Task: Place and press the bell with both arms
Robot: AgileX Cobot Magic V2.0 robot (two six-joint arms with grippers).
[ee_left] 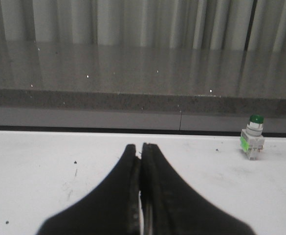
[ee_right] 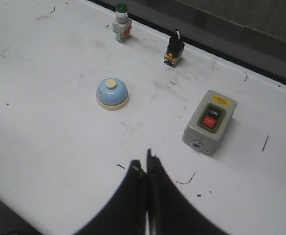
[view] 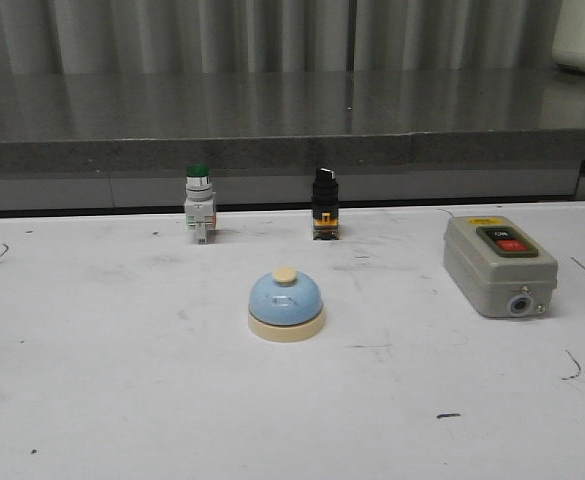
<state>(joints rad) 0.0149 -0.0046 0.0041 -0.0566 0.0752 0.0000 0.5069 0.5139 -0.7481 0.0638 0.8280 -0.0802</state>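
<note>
Both jaws pressed together show only in wrist views; the front shows the bell [view: 286, 305] but neither gripper.

Left hand [ee_left: 141, 152] fingers pressed together, right hand [ee_right: 146, 164] likewise closed, both empty

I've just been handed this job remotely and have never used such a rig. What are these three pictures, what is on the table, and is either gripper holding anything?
It is a two-armed robot. One picture looks forward over the white table; the other two come from cameras on each wrist, where the black shapes are the left gripper and right gripper, both shut and empty. On the table sit the light-blue bell, a green pushbutton switch, a black selector switch and a grey ON/OFF switch box. Nothing touches the bell.
</note>
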